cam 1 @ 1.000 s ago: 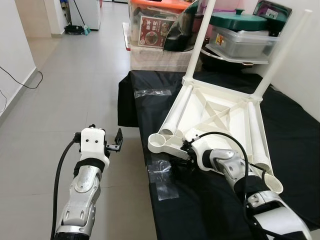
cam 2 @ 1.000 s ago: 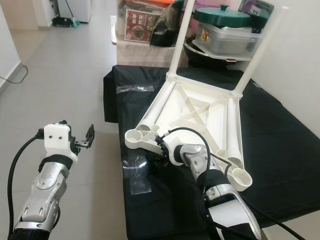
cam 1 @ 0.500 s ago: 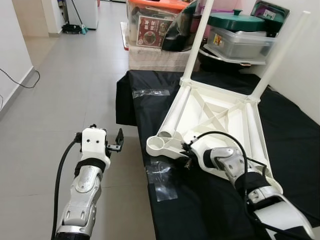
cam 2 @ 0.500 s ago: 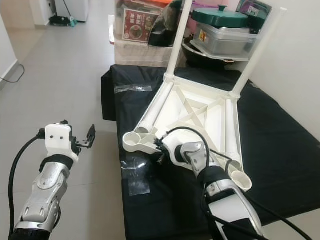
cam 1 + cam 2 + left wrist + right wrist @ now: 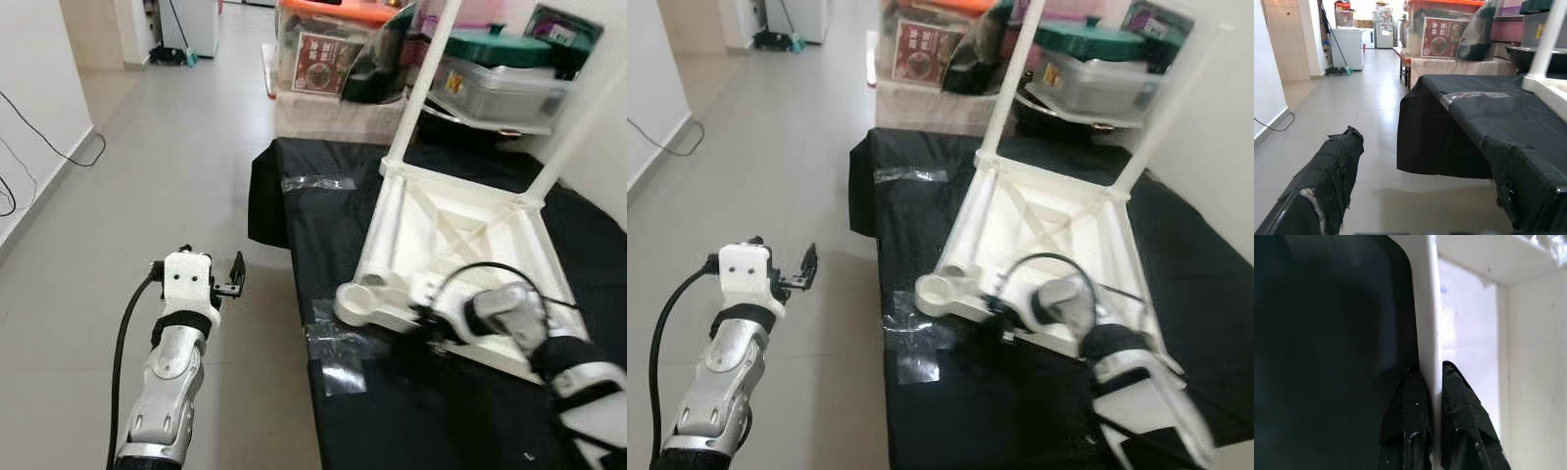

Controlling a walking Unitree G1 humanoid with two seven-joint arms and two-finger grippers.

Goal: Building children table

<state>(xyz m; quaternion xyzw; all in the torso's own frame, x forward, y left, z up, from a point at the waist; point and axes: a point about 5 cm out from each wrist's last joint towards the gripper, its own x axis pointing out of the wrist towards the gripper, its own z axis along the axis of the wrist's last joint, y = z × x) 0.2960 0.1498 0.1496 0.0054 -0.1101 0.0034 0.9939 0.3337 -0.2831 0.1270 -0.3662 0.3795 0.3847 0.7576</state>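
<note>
The white children's table lies upside down on a black-covered surface. Two legs stand upright at its far corners. Another leg lies along its left side, behind a round socket at the near corner. My right gripper is at the table's near edge, and the right wrist view shows the gripper shut on the thin white rim. My left gripper hangs open over the floor, left of the surface, holding nothing.
Clear plastic wrap lies on the cloth by the near corner, with another piece further back. Storage boxes and a green-lidded container stand behind. Grey tiled floor stretches to the left.
The table's near end has swung to the right with my right gripper holding its rim, and that arm is blurred. The head view has shifted slightly. My left arm has stayed put.
</note>
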